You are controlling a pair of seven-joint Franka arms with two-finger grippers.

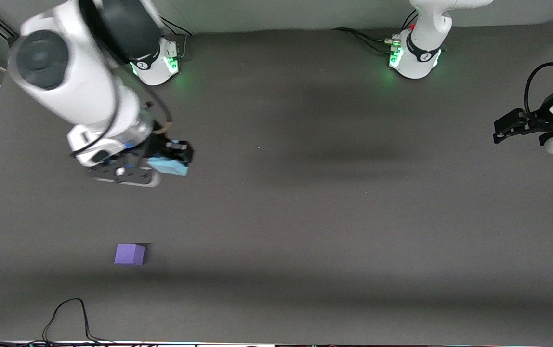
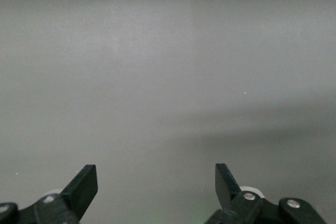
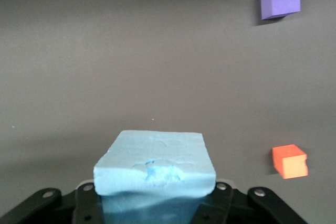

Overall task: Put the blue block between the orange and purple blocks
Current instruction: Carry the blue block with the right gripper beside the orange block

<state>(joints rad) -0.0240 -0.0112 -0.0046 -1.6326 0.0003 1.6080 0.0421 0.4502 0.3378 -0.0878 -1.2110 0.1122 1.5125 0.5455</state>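
Note:
My right gripper (image 1: 173,161) is shut on the blue block (image 1: 169,166) and holds it in the air over the table at the right arm's end. The block fills the lower middle of the right wrist view (image 3: 155,163). The purple block (image 1: 129,254) sits on the table, nearer to the front camera than the gripper, and shows in the right wrist view (image 3: 280,0). The orange block (image 3: 289,161) shows only in the right wrist view; in the front view the right arm hides it. My left gripper (image 1: 502,129) is open and empty at the left arm's end (image 2: 156,182).
The table is a dark grey mat (image 1: 305,217). A black cable (image 1: 72,318) loops along the table edge nearest the front camera. The two arm bases (image 1: 158,62) (image 1: 416,60) stand at the farthest edge.

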